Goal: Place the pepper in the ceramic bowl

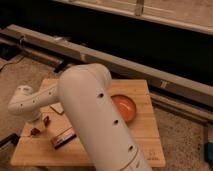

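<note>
The robot's white arm reaches left across the pale wooden tabletop (145, 145), and its claw (39, 125) hangs low over the near left part. The claw is partly open. Two small dark red fingers show right at the claw. A flat dark rectangular bar with an orange stripe (63, 137) lies just right of it. The round orange-red glossy ceramic bowl (126, 108) sits well apart, at the right.

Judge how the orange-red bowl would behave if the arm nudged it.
The bowl looks shallow and wide, so it would probably slide on the wooden table rather than tip. Its glossy glaze suggests ceramic: likely heavy for its size and chippable. The gripper hangs over the table's opposite end, apart from it.
</note>
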Robot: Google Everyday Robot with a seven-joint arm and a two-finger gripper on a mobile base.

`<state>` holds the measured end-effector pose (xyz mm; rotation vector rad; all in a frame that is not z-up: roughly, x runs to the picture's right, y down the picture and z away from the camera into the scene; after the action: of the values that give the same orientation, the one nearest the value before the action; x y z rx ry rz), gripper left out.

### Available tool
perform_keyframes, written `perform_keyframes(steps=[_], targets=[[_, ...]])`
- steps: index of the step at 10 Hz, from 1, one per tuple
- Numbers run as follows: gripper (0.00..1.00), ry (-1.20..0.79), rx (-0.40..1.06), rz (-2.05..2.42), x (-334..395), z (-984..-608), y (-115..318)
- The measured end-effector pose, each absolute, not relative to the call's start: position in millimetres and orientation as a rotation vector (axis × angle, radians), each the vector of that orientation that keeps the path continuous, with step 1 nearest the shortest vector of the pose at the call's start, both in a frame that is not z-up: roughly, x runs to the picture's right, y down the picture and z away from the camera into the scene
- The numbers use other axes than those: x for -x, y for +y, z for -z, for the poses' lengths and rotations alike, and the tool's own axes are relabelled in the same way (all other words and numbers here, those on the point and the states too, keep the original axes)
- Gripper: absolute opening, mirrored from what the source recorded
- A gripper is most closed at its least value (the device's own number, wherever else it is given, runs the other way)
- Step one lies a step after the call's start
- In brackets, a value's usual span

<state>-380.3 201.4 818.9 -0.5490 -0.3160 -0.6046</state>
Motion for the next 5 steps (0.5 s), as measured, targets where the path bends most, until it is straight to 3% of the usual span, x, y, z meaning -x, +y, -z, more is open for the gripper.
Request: perform_keyframes(steps=[2,5], targets=[[0.62,-0.304,0.561,0.611,379.2,-821.5,206.1],[0.32,-0.290,0.597,0.648,380.5,-823.7,216.4]])
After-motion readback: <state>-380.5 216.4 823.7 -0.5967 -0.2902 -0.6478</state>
